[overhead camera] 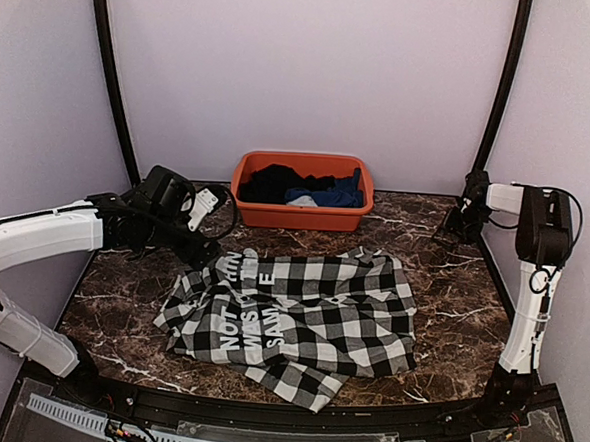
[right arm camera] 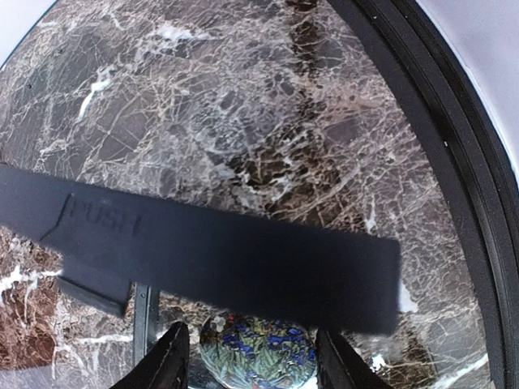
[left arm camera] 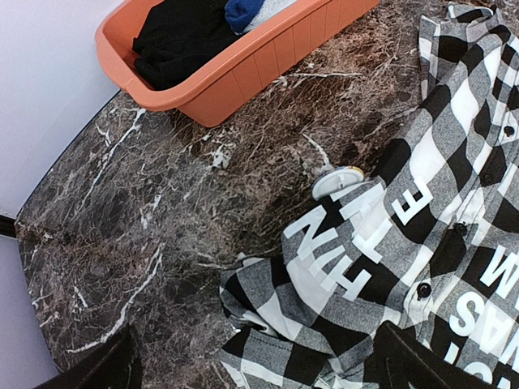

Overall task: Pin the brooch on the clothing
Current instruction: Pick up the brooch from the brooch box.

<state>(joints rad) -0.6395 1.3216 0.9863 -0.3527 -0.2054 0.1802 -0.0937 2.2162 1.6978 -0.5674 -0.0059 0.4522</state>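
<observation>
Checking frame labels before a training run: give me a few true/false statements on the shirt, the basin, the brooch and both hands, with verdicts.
1. The checked shirt lies spread on the table, outside the orange basin. True.
2. The basin is empty. False: it holds a black garment and a blue garment.
3. The left hand holds the brooch. False: the left hand is open above the shirt's lettered part and holds nothing. The floral brooch sits between the right hand's fingers.
4. The right hand is at the table's far right corner, off the shirt. True.
</observation>
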